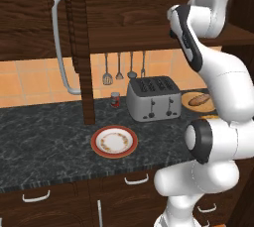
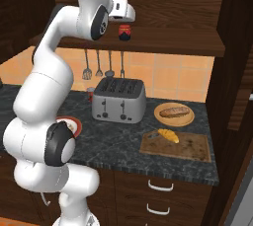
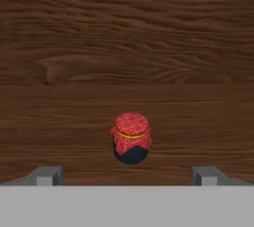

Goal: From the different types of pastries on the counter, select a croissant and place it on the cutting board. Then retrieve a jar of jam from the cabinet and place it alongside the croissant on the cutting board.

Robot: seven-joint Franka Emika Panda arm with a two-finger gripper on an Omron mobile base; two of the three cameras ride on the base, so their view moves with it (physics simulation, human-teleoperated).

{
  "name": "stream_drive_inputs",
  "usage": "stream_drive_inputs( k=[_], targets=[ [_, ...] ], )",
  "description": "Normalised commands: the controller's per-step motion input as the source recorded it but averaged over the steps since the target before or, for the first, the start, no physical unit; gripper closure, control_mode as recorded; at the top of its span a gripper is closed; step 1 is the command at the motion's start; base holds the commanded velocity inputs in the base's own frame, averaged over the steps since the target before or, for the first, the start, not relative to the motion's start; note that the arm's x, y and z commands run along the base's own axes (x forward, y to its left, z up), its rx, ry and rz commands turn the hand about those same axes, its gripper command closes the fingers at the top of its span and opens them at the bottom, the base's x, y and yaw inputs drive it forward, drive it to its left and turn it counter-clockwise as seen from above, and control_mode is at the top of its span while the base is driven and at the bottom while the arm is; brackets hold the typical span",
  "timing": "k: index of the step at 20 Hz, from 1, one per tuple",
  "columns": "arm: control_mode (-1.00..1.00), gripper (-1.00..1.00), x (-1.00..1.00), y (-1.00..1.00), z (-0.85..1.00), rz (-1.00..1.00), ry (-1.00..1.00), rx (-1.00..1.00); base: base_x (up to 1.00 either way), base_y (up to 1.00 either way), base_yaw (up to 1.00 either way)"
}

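The jar of jam (image 3: pixel 131 138), dark glass under a red cloth lid, stands upright on the cabinet's plank shelf (image 2: pixel 173 40). My gripper (image 3: pixel 128 175) is open; its two tips are spread wide on either side of the jar and short of it, touching nothing. From the right base view the hand (image 2: pixel 123 20) hovers just above and in front of the jar (image 2: pixel 124 32). The golden croissant (image 2: pixel 168 135) lies on the left part of the wooden cutting board (image 2: pixel 188 147) on the black counter (image 2: pixel 118 141). The brown bun (image 2: pixel 174 111) rests on a round tan plate (image 2: pixel 188 119).
A silver toaster (image 1: pixel 154 97) stands mid-counter below the shelf. The small red canister (image 1: pixel 115 99) is to its left, and a red-rimmed plate (image 1: pixel 114 141) lies nearer the front. The open cabinet door with its curved handle (image 1: pixel 60 42) hangs at the left. Utensils hang on the tiled wall.
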Motion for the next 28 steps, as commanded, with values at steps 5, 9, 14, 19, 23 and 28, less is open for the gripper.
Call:
stream_drive_inputs(
  k=[5, 9, 14, 19, 23, 28],
  targets=[
    [-1.0, -1.0, 0.56, 0.0, 0.0, 0.0, 0.09, 0.0, 0.0, 0.0, 0.0],
    [-1.0, -1.0, 0.22, -0.04, -0.37, 0.0, 0.04, 0.0, 0.0, 0.0, 0.0],
    [-1.0, -1.0, 0.02, -0.05, -0.1, 0.0, 0.01, 0.0, 0.0, 0.0, 0.0],
    [-1.0, -1.0, 0.29, 0.0, -0.42, 0.0, 0.09, 0.0, 0.0, 0.0, 0.0],
    [-1.0, -1.0, 0.13, 0.0, -0.02, 0.0, 0.0, 0.0, 0.0, 0.0, 0.0],
    [-1.0, -1.0, 0.21, 0.0, -0.33, 0.0, 0.0, 0.0, 0.0, 0.0, 0.0]
  ],
)
